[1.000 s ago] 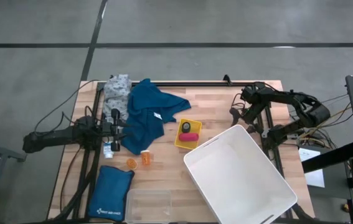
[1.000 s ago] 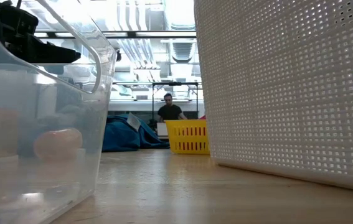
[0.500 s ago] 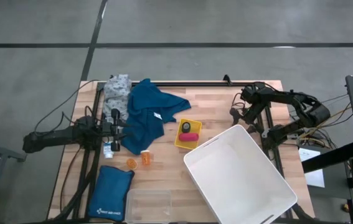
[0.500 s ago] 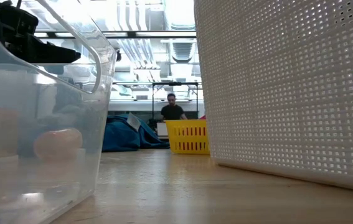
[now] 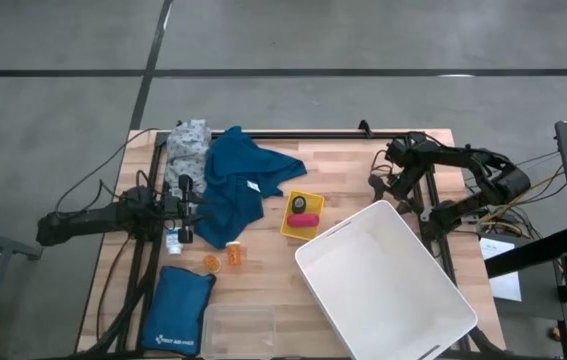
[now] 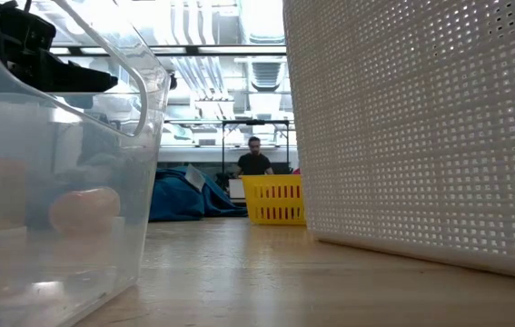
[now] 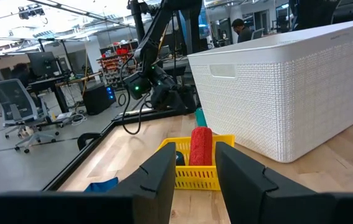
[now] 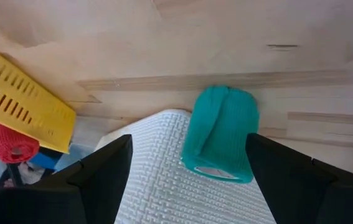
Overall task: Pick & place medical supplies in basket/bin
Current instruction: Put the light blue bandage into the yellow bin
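While I hold the right gripper (image 8: pixel 188 180) above the table, its jaws spread wide, a teal bandage roll (image 8: pixel 218 133) lies between them, beside the white bin (image 8: pixel 164 177). Beyond: yellow basket (image 8: pixel 22 102) with pink roll (image 8: pixel 11 142). Risk, as I judge it: the roll sits against the bin's corner, so one jaw may strike the wall. Left gripper (image 7: pixel 193 177) waits, narrowly parted, empty.
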Motion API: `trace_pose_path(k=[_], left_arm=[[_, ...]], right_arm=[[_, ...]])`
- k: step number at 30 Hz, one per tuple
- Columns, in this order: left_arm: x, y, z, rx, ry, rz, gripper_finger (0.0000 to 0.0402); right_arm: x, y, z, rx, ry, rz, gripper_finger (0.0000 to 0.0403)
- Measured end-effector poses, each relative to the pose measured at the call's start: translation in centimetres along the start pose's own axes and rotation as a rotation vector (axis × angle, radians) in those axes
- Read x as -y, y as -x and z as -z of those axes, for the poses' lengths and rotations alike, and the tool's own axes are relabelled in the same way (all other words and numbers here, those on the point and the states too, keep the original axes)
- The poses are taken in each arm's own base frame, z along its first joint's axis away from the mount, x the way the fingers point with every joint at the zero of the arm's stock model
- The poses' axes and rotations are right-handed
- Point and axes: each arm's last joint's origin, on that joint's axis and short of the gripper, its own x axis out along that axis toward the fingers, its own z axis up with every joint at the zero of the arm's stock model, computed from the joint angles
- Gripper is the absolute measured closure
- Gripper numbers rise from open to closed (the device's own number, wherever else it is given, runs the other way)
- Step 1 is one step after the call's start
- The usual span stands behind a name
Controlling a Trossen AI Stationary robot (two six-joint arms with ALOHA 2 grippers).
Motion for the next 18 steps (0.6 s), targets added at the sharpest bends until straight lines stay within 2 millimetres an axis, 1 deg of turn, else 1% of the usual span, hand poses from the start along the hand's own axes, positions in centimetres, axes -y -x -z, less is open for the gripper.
trace_pose_path(k=[2, 3, 6, 8, 10, 15, 18], left_arm=[[0.0, 0.0, 0.0, 0.0, 0.0, 0.0, 0.0284], [0.0, 0.0, 0.0, 0.0, 0.0, 0.0, 0.0284], [0.0, 0.0, 0.0, 0.0, 0.0, 0.0, 0.0284], [0.0, 0.0, 0.0, 0.0, 0.0, 0.0, 0.0284], [0.0, 0.0, 0.0, 0.0, 0.0, 0.001, 0.0284], [0.0, 0.0, 0.0, 0.0, 0.0, 0.0, 0.0284], [0.0, 0.0, 0.0, 0.0, 0.0, 0.0, 0.0284]], right_arm=[[0.0, -0.1, -0.1, 0.002, 0.01, 0.0, 0.0096], [-0.1, -0.1, -0.2, 0.009, 0.044, 0.001, 0.0094], [-0.3, -0.1, -0.7, 0.1, 0.145, 0.039, 0.009], [-0.1, 0.0, -0.7, 0.123, 0.101, 0.07, 0.0088], [0.1, -0.1, -0.5, 0.105, 0.029, 0.084, 0.0088], [0.8, -0.1, 0.1, 0.052, -0.09, 0.133, 0.009], [1.0, -0.2, 0.2, 0.042, -0.123, 0.147, 0.0088]])
